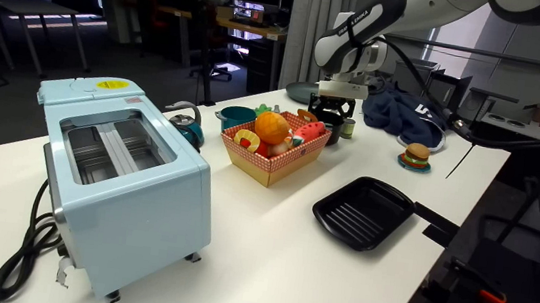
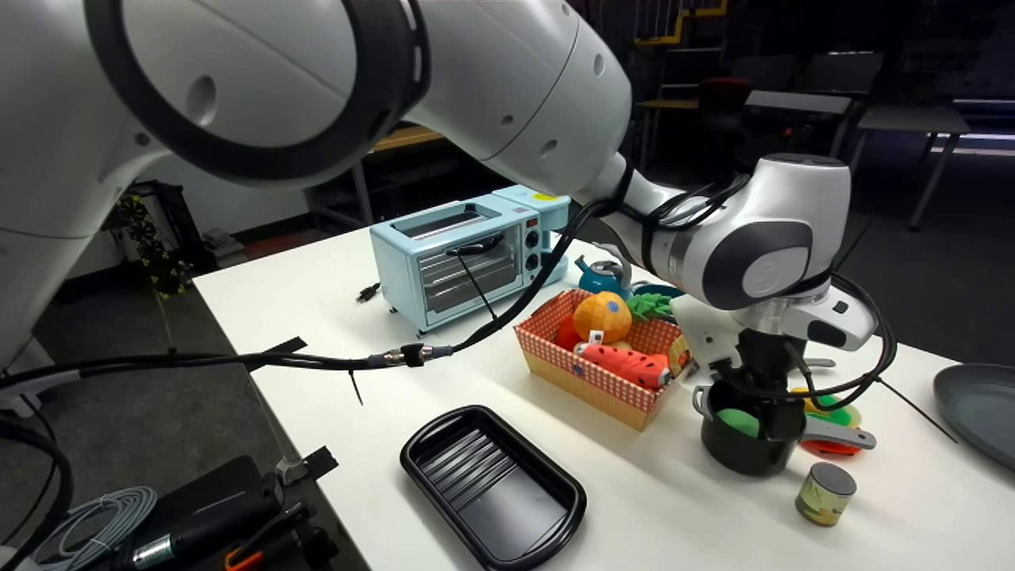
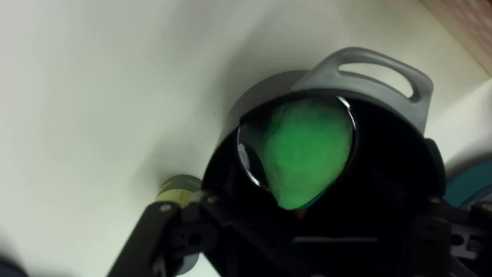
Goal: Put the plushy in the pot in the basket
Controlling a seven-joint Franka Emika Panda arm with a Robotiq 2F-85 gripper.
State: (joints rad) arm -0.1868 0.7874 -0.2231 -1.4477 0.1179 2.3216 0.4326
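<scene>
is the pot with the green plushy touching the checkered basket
Apart. The wrist view shows a strip of white tabletop between the pot, even at its loop handle, and the basket.

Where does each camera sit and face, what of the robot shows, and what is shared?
An exterior view: near the toaster, facing the basket; arm enters upper right.
An exterior view: beside the arm, which crosses the top, facing basket and pot.
Wrist view: wrist-mounted, facing down on the plushy inside the pot; gripper fingers along bottom.
Both exterior views share toaster, basket, grill pan.
</scene>
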